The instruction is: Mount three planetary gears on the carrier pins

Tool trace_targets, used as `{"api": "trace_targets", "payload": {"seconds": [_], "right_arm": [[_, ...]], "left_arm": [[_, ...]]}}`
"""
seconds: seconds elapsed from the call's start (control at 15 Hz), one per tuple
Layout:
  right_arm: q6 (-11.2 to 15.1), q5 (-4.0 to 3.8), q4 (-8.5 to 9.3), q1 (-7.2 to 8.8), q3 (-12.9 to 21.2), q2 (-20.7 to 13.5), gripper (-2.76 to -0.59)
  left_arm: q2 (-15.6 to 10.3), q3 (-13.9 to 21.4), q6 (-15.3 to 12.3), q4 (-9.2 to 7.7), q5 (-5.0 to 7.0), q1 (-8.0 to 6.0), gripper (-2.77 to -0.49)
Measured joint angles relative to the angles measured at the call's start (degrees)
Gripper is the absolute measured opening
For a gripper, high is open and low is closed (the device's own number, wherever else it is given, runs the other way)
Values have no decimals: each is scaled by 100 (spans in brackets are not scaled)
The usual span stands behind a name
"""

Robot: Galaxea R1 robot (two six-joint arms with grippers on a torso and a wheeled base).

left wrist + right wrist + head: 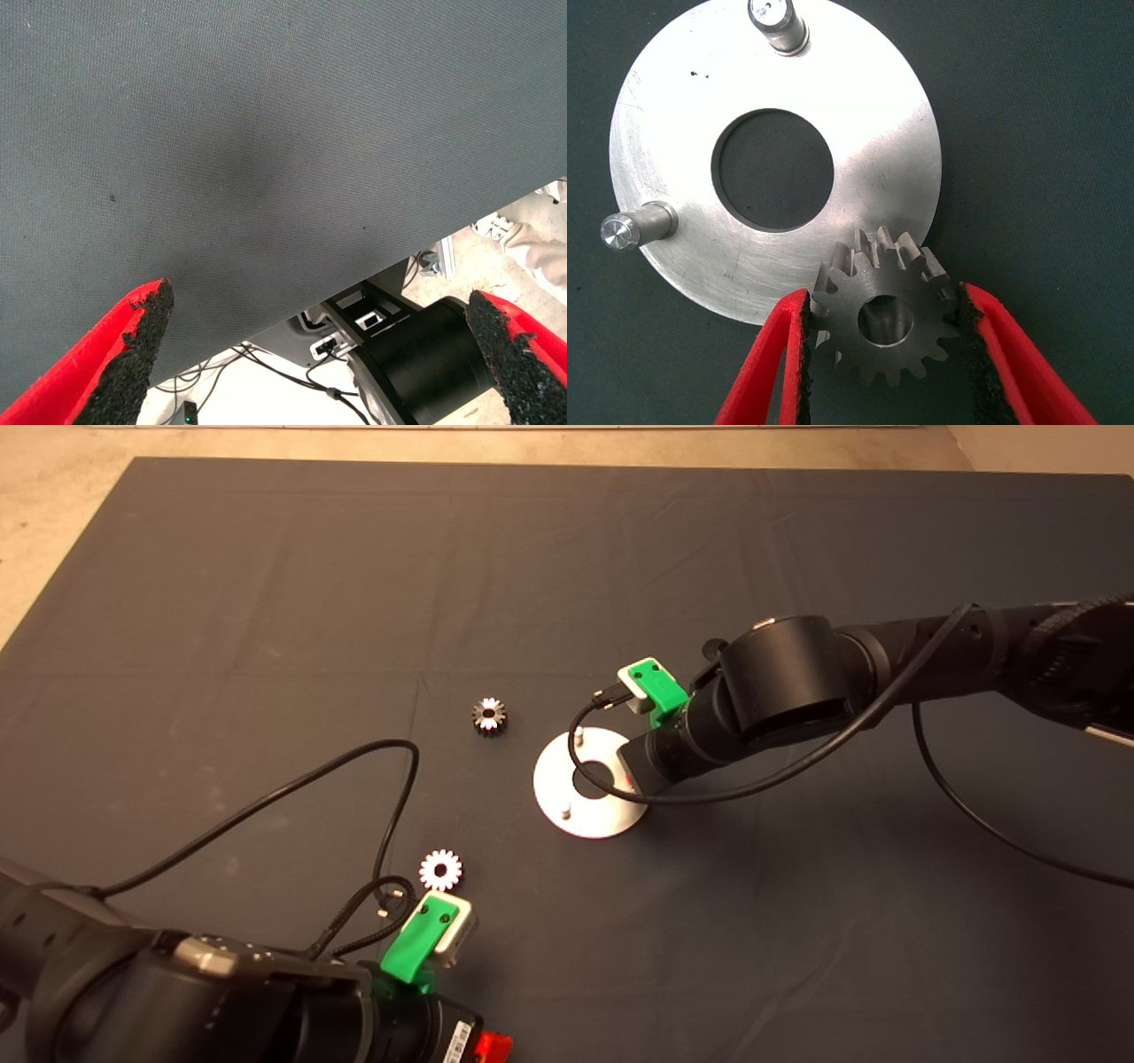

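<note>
In the head view, the right arm reaches in from the right edge and its right gripper (631, 778) sits over the near right part of the disc (592, 815), which lies flat on the dark mat (266, 602) near the middle. Two carrier pins show on the disc's left half, one at the far side (578, 736) and one at the near side (565, 811); the third is hidden under the gripper. A dark gear (489, 716) lies on the mat just left of the disc, apart from it, and a bright gear (440, 870) lies nearer the lower left, close beside the left gripper (492, 1045), which waits at the lower left edge with a black cable (292, 788) looping across the mat behind it. In the left wrist view, the left gripper's two red fingers (106, 354) stand spread wide with nothing between them, above bare mat, with the mat's edge and the robot's base and floor beyond. In the right wrist view, the right gripper pinches a third gear (886, 317) between its black pads (799, 354), held flat with its centre hole facing the camera, over the rim of the disc (673, 115). The two free pins (777, 21) (629, 227) stand upright on either side of the disc's large central hole (772, 170), both bare.
</note>
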Motion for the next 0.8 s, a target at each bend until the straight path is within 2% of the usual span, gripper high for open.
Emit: {"api": "trace_targets", "payload": {"seconds": [0.8], "right_arm": [[-11,-45,-4,-49,-2,49,-246]], "left_arm": [[-10,0,2,1,0,0,-90]]}}
